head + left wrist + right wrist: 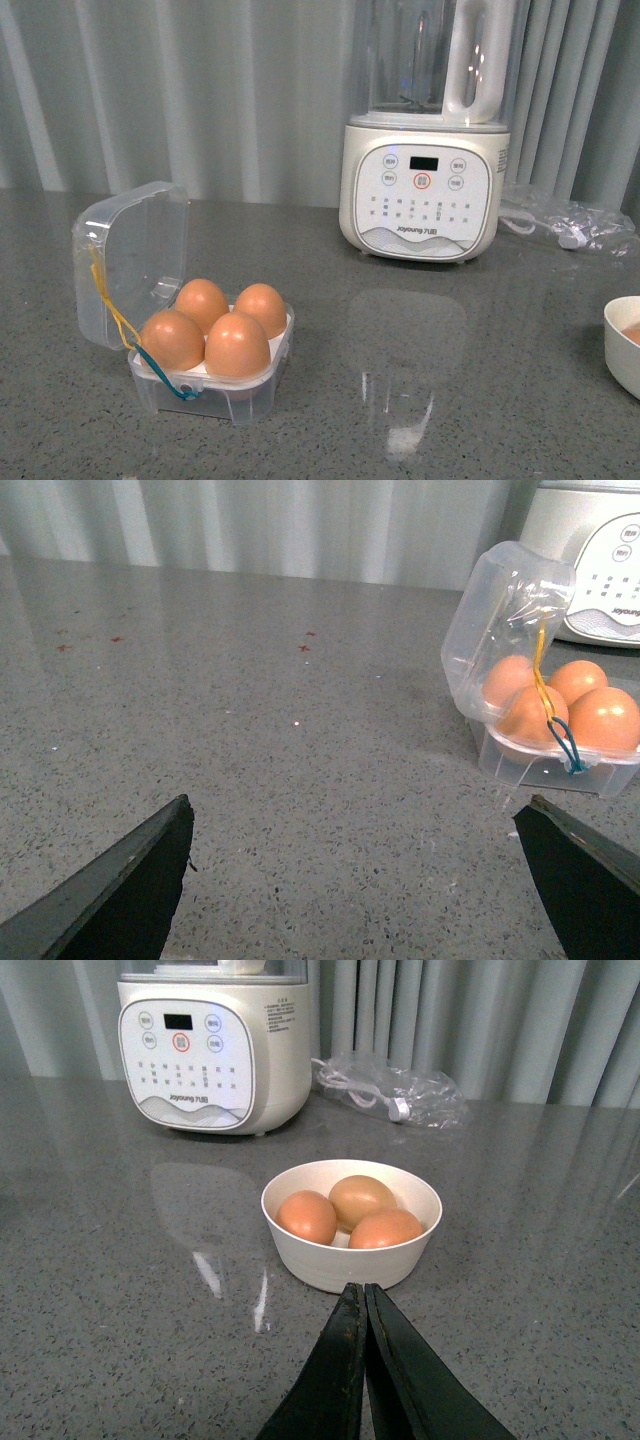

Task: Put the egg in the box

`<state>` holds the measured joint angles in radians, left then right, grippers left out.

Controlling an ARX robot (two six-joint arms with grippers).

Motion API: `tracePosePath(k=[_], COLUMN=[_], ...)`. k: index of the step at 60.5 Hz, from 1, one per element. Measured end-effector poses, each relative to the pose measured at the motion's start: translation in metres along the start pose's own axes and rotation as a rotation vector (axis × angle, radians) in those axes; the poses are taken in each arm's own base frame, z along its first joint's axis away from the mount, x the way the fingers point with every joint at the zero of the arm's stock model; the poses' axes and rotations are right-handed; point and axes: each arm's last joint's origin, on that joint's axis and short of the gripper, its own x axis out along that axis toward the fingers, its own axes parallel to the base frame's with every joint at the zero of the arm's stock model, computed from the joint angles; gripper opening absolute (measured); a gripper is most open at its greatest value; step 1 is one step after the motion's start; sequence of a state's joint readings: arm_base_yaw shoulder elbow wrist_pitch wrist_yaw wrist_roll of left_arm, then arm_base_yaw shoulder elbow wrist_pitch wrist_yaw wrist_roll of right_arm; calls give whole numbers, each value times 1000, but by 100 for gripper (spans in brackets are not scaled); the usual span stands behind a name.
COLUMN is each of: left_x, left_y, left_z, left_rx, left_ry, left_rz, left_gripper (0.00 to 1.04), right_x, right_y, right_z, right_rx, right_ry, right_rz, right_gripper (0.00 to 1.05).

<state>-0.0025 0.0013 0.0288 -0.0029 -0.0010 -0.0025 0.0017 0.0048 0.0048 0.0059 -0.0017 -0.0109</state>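
Clear-plastic box (243, 402), lid (138, 243) hinged open and standing upright on its left side, at the near left of the grey speckled counter (450, 380). Four orange-brown eggs (237, 345) fill all four holes of its white insert; a yellow loop (110, 305) and a blue loop (165, 378) hang at the near-left corner. Far centre: a cream blender (425, 195), with a clear bag (565, 220) holding a cable to its right. Right edge: a white bowl (300, 1255) containing three more eggs (362, 1198). Left gripper (359, 800): jaws spread wide, holding nothing, above bare counter with the box to its right. Right gripper (358, 1288): jaws pressed together, holding nothing, tips just near of the bowl
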Motion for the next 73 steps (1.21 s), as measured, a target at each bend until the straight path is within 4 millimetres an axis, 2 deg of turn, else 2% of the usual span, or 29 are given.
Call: tracePosePath(k=[12,18,35,41,44,47,52,64,73], left_x=[0,0,0,0,1,2,7,22,55], left_y=[0,0,0,0,0,-1,0,8,30], left_z=[0,0,0,0,-1,-2,0,38,72], left_rx=[0,0,0,0,-8,-47,-58,-139,-124], left_ry=[-1,-1,-1,-1,31,273,412,259,178], left_rz=[0,0,0,0,26,194,315,313,286], left_gripper=[98,98,98,98,98,98,98,98,98], right_x=[0,0,0,0,0,0,0,0,0], right_y=[0,0,0,0,0,0,0,0,0], right_z=[0,0,0,0,0,0,0,0,0], right_rx=[0,0,0,0,1,2,2,2,1], right_ry=[5,5,5,5,5,5,5,5,5], right_rz=[0,0,0,0,0,0,0,0,0], right_gripper=[4,26,74,99,97,98,98,98,98])
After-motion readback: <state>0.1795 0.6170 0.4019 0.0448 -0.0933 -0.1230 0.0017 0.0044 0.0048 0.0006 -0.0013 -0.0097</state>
